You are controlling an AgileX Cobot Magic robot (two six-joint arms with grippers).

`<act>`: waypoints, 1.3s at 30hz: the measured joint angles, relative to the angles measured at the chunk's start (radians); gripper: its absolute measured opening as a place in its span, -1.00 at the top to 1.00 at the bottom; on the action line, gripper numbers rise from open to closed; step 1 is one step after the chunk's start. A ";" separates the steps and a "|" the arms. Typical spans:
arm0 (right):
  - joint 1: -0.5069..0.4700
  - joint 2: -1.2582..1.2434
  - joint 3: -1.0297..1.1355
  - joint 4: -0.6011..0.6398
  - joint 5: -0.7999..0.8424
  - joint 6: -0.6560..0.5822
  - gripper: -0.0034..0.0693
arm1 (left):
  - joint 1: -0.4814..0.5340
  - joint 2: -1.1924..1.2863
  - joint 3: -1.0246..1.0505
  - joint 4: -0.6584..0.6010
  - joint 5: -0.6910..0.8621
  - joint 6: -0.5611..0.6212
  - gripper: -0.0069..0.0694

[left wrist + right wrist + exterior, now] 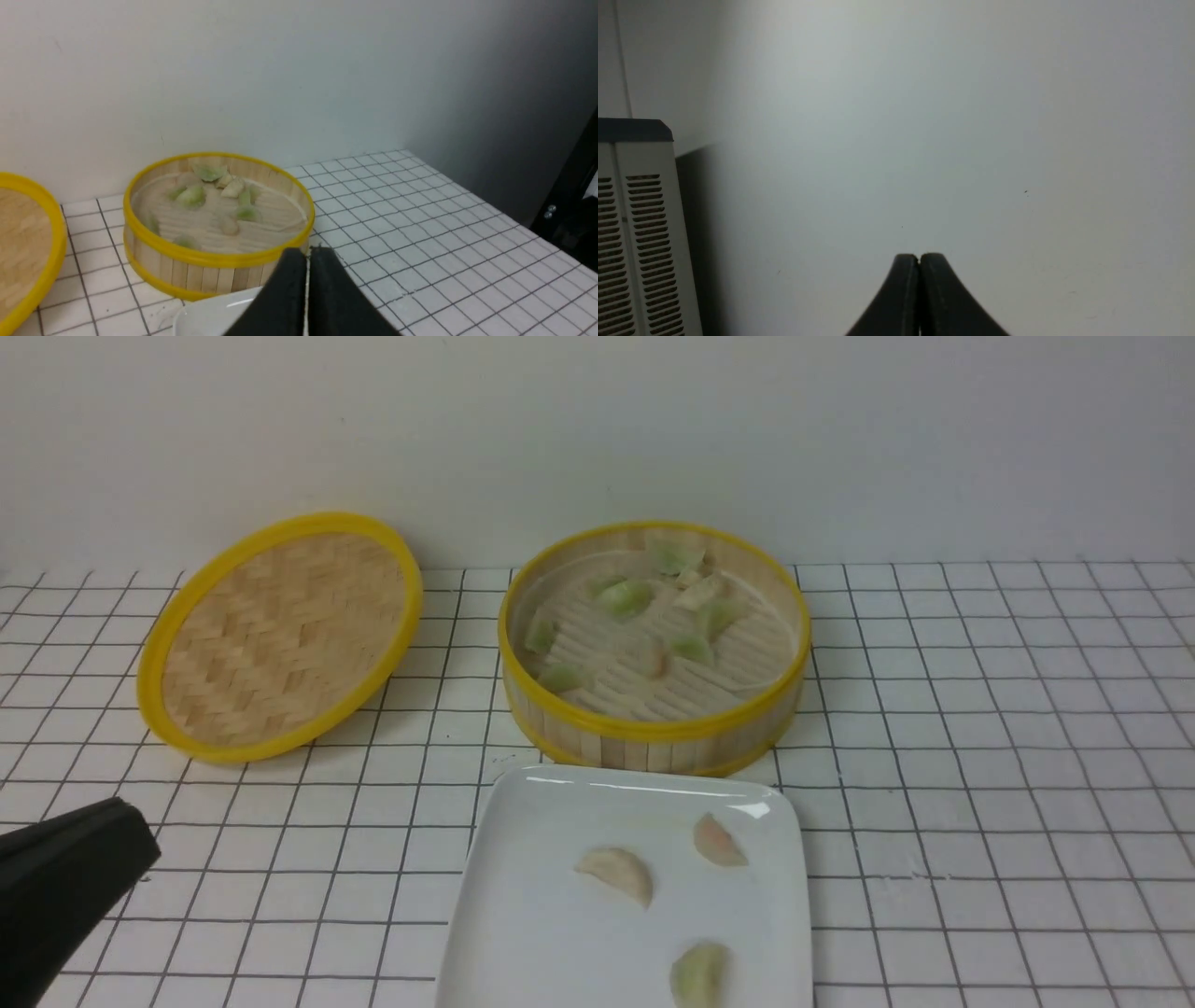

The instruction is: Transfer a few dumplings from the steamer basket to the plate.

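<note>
The bamboo steamer basket (653, 733) stands at the middle of the table with several pale green and cream dumplings (624, 597) on its slatted floor. In front of it lies the white plate (523, 915), holding three dumplings: a cream one (618, 873), a pinkish one (717, 842) and a green one (700, 974). My left gripper (126, 821) hangs at the near left, away from the plate. Its fingers are pressed together and empty in the left wrist view, where the left gripper (307, 253) points toward the basket (205, 270). My right gripper (919, 256) is shut on nothing, facing a blank wall.
The flat woven lid (280, 635) with its yellow rim leans tilted at the back left. A wall closes off the far side of the gridded tablecloth (980, 756). A white vented box (640, 242) appears in the right wrist view.
</note>
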 joint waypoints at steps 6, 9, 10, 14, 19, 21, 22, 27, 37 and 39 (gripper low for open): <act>0.000 0.000 0.000 -0.001 0.000 0.000 0.95 | 0.000 -0.017 0.000 0.002 0.000 0.000 0.83; 0.000 0.000 0.000 -0.001 0.000 0.000 0.95 | 0.000 -0.018 0.001 0.034 0.000 0.002 0.83; 0.000 0.000 0.000 -0.001 0.000 0.000 0.95 | 0.000 -0.018 0.001 0.034 0.000 0.002 0.83; 0.000 0.000 0.000 -0.001 -0.001 0.000 0.95 | 0.005 -0.034 0.061 0.131 -0.001 0.004 0.83; 0.000 0.000 0.000 -0.002 -0.001 0.000 0.95 | 0.154 -0.155 0.229 0.126 -0.002 0.027 0.83; 0.000 0.000 0.000 -0.002 -0.001 0.000 0.95 | 0.278 -0.236 0.347 0.073 -0.002 0.077 0.83; 0.000 0.000 0.000 -0.002 0.000 0.000 0.95 | 0.325 -0.256 0.385 0.059 -0.002 0.096 0.83; 0.000 0.000 0.000 -0.002 -0.003 0.000 0.95 | 0.473 -0.277 0.494 0.036 0.043 0.169 0.83; 0.000 0.000 0.000 -0.002 -0.003 0.000 0.95 | 0.575 -0.277 0.495 -0.029 0.049 0.254 0.83; 0.000 0.000 0.000 -0.002 -0.003 0.000 0.95 | 0.577 -0.277 0.495 -0.032 0.049 0.257 0.83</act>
